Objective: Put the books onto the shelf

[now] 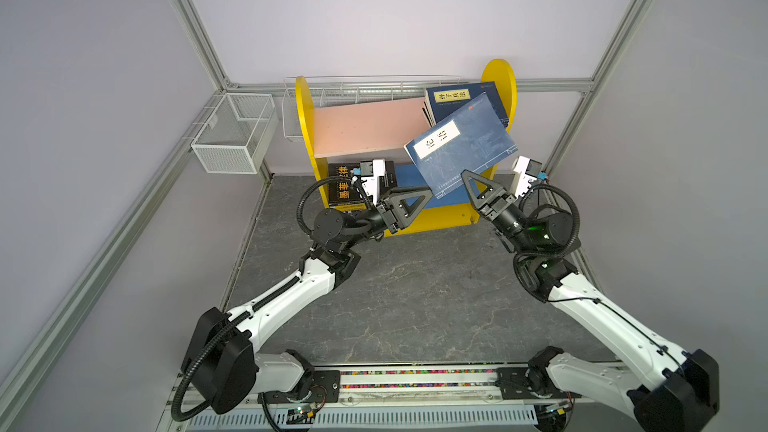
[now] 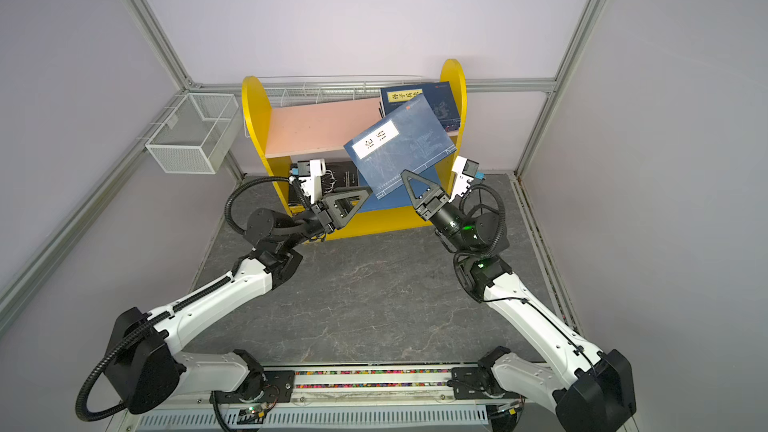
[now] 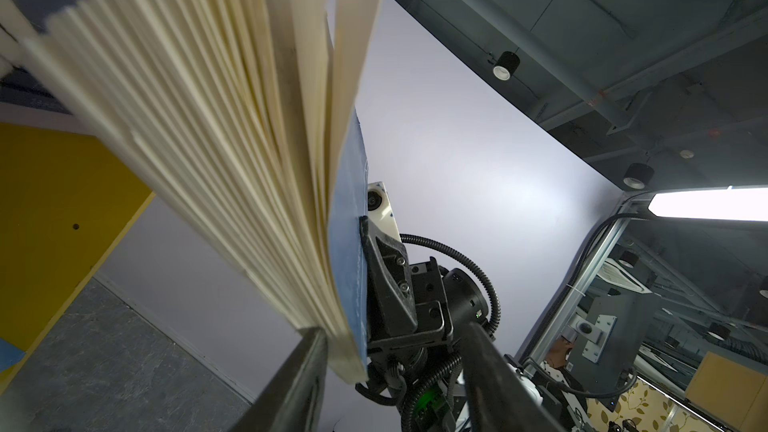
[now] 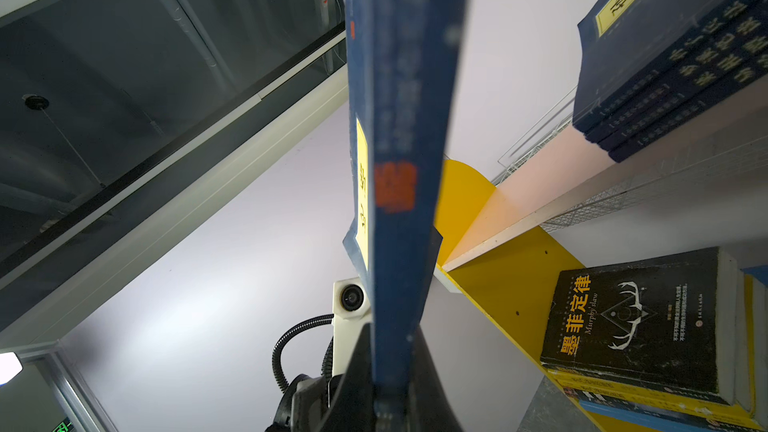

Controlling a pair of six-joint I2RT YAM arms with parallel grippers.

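My right claw [image 1: 468, 177] is clamped on the spine corner of the blue paperback [image 1: 461, 147], which hangs tilted before the shelf [image 1: 305, 118], my left claw [image 1: 424, 192] parted beside it; I judge its fanned pages [image 3: 208, 118] could snag the pink upper board [image 1: 365, 126].

The left arm [image 1: 291, 297] and right arm [image 1: 602, 317] both stretch forward. The right gripper [image 1: 468, 178] tilts up, jaws clamped on the blue book [image 1: 461, 147] just above it. The left gripper [image 1: 419, 196] points sideways toward it, jaws parted.
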